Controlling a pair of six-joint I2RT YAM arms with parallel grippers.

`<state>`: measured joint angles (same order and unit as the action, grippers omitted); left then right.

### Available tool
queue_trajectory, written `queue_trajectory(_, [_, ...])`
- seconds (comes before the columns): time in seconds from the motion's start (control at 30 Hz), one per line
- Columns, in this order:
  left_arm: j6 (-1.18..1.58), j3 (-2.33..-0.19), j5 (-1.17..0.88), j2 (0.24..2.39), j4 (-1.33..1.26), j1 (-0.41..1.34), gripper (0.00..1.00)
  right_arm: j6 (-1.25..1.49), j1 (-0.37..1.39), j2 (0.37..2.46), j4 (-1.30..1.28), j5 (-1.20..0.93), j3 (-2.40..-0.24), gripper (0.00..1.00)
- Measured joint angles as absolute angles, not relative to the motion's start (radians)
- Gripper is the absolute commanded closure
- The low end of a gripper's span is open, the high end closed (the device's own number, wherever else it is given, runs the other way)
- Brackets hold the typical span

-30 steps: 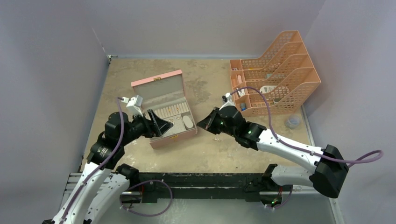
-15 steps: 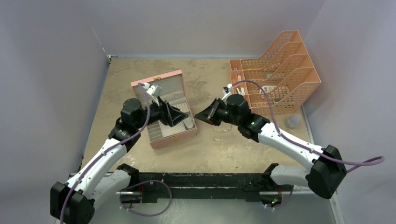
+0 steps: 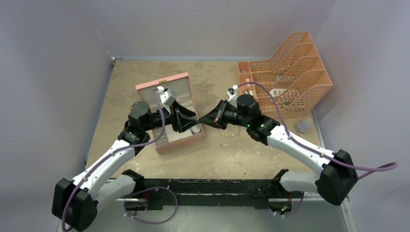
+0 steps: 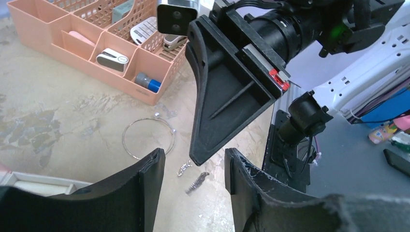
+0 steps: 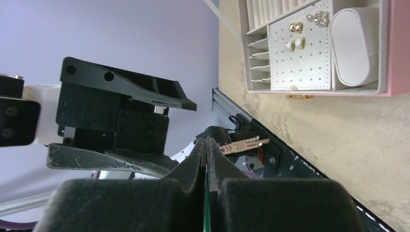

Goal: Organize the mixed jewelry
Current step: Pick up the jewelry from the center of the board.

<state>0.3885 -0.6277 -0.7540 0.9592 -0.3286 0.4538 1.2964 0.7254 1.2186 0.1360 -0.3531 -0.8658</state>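
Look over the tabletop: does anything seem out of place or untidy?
Yes. A thin wire hoop and two small silvery bits lie loose on the bare table, between the pink box and the orange organizer. They look stray because the earrings sit neatly inside the box.

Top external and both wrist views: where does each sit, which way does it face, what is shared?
Top external: above and behind the robot, looking down at the table; left arm and right arm show.
Left wrist: on the left arm, facing the right fingers and wire hoop; left fingers at bottom.
Right wrist: on the right arm, facing the left fingers and open pink jewelry box; shut right fingers at bottom.
Shared: the box, in top external and right wrist.
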Motion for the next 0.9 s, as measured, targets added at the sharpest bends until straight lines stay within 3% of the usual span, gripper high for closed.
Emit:
queue_trajectory(0.53, [0.305, -0.597, -0.74, 0.947, -0.313, 0.525, 0.69, 1.364, 0.707, 1.201, 0.191, -0.386, -0.866, 1.0])
queue_trajectory(0.9, [0.295, -0.59, -0.73, 0.934, -0.35, 0.526, 0.68, 1.369, 0.706, 1.196, 0.194, -0.387, -0.865, 1.0])
